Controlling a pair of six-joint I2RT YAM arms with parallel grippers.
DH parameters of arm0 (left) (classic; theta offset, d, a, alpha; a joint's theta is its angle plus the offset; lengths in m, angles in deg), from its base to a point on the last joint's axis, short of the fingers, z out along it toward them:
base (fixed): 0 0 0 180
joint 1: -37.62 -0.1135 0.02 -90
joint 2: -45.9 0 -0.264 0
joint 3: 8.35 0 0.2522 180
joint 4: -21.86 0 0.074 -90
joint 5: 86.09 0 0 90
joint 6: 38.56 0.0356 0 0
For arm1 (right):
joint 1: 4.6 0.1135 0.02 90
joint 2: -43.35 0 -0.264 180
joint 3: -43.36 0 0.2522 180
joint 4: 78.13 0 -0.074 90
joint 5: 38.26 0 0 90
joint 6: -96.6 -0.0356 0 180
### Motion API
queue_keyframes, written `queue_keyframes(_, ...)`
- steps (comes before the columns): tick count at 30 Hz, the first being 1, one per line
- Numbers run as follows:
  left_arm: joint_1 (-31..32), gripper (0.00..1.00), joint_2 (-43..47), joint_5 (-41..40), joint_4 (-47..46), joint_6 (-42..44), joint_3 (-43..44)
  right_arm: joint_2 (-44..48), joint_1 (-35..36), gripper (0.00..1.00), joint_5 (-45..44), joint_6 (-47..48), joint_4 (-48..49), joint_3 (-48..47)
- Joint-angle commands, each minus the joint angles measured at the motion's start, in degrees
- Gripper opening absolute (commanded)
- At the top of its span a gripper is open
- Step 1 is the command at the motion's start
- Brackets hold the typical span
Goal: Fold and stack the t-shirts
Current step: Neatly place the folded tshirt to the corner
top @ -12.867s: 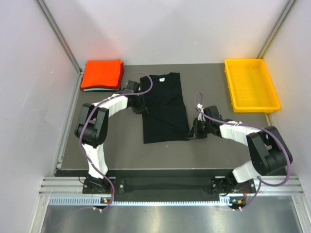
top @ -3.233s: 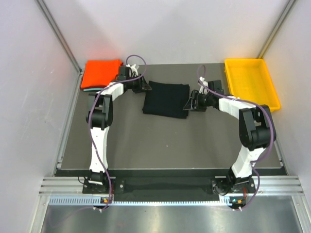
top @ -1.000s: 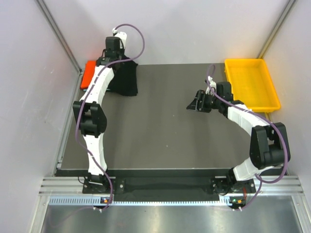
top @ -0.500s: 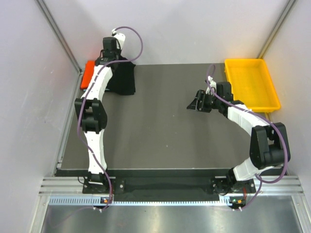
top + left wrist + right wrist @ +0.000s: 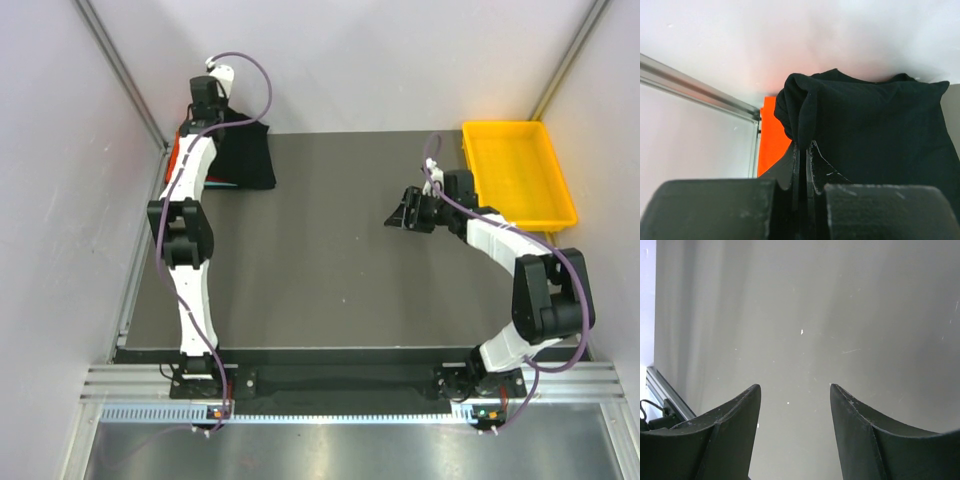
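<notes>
Black t-shirt (image 5: 248, 158), folded, is hanging from the left gripper (image 5: 212, 118) at the eleven o'clock corner of the table (image 5: 330, 270) in the top external view. It is draping over the orange-red t-shirt (image 5: 176, 155), which is showing only as a sliver at its nine o'clock side. The right gripper (image 5: 400, 215) is hovering toward two o'clock, carrying nothing, with the yellow tray (image 5: 470, 170) at one o'clock.

Left wrist view: the jaws are pinching tight on a bunched fold of the black t-shirt (image 5: 880, 135), and the orange-red t-shirt (image 5: 771, 137) is lying below at nine o'clock.

Right wrist view: the right gripper (image 5: 795, 390) is standing open over bare table (image 5: 840, 315).

Likely hazard: the shirt is dangling from a single pinch, so letting go while lifted or off-centre could be unfolding it or leaving it overhanging the stack.
</notes>
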Motion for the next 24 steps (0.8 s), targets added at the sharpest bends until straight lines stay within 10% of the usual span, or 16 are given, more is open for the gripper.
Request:
queue_keyframes(1, -2.1, 0.0, 1.4, 2.3, -9.3, 0.2, 3.8, -0.7, -0.5, 0.58, -0.2, 1.1, 2.4, -0.4)
queue_keyframes(24, -7.2, 0.0, -1.8, 2.4, -12.2, 2.2, 4.6, -2.0, -0.6, 0.59, -0.3, 1.4, 2.3, -0.6)
